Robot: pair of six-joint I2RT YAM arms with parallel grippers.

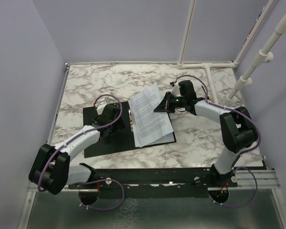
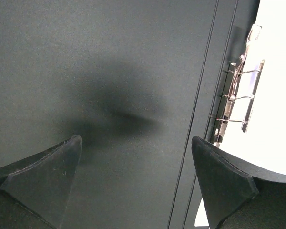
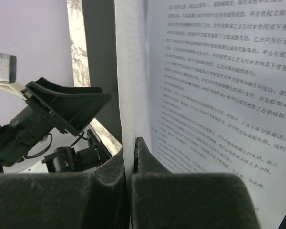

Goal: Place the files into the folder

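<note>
The folder point(image 1: 104, 143) lies open on the table with its black inner faces up. The files point(image 1: 151, 121), white sheets of small black print, rest on its right half beside the metal clip point(image 2: 238, 95). My right gripper point(image 1: 162, 105) is shut on the far right edge of the top sheet point(image 3: 205, 95), which stands lifted; in the right wrist view the pads point(image 3: 142, 155) pinch the paper. My left gripper point(image 2: 137, 139) hangs open just over the folder's bare left half point(image 2: 109, 71), holding nothing. Its fingers point(image 1: 110, 119) are left of the clip.
The marble table point(image 1: 95, 81) is bounded by purple walls on the left and back. White pipes point(image 1: 250, 71) stand at the back right corner. A black rail point(image 1: 157, 176) carrying both arm bases runs along the near edge.
</note>
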